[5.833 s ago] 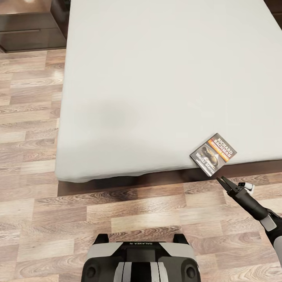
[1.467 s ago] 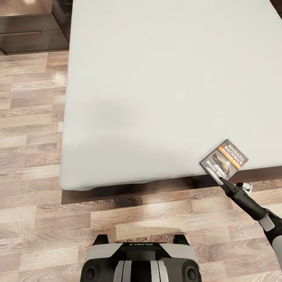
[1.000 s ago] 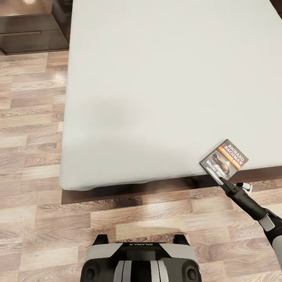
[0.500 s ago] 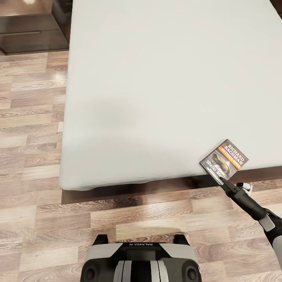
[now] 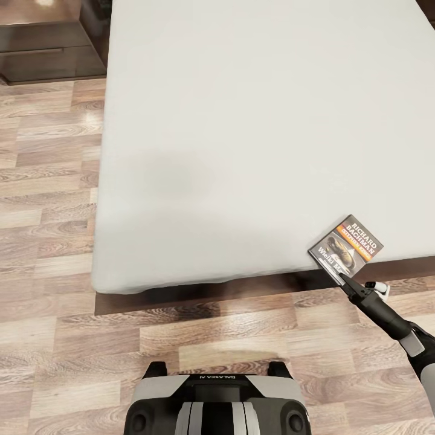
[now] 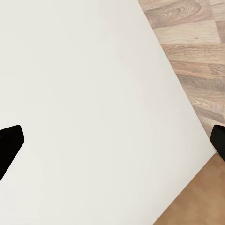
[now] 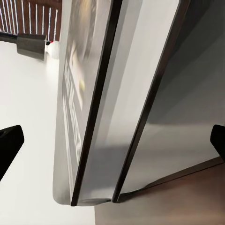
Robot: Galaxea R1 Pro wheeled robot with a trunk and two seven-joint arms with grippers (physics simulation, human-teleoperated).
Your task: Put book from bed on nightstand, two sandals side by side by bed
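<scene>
The book [image 5: 345, 244], dark with an orange band, lies flat at the near right edge of the bed [image 5: 241, 121], one corner over the mattress edge. My right gripper [image 5: 342, 277] reaches up from the floor side to that near corner. In the right wrist view the book [image 7: 75, 117] is seen edge-on between the widely spread fingertips of the right gripper [image 7: 112, 143], which is open around it. My left gripper [image 6: 112, 140] is open over the pale mattress [image 6: 93, 93], holding nothing. The sandals are out of view.
A dark-brown nightstand [image 5: 42, 48] with a drawer stands at the bed's far left corner. The bed's dark wooden frame [image 5: 199, 290] runs along the floor right in front of my base [image 5: 217, 399]. Wood-plank floor [image 5: 48, 211] stretches along the bed's left side.
Since the earliest frame the view has shifted slightly and my right gripper has come forward to the book's near corner. Nothing has moved over the last 1.5 seconds.
</scene>
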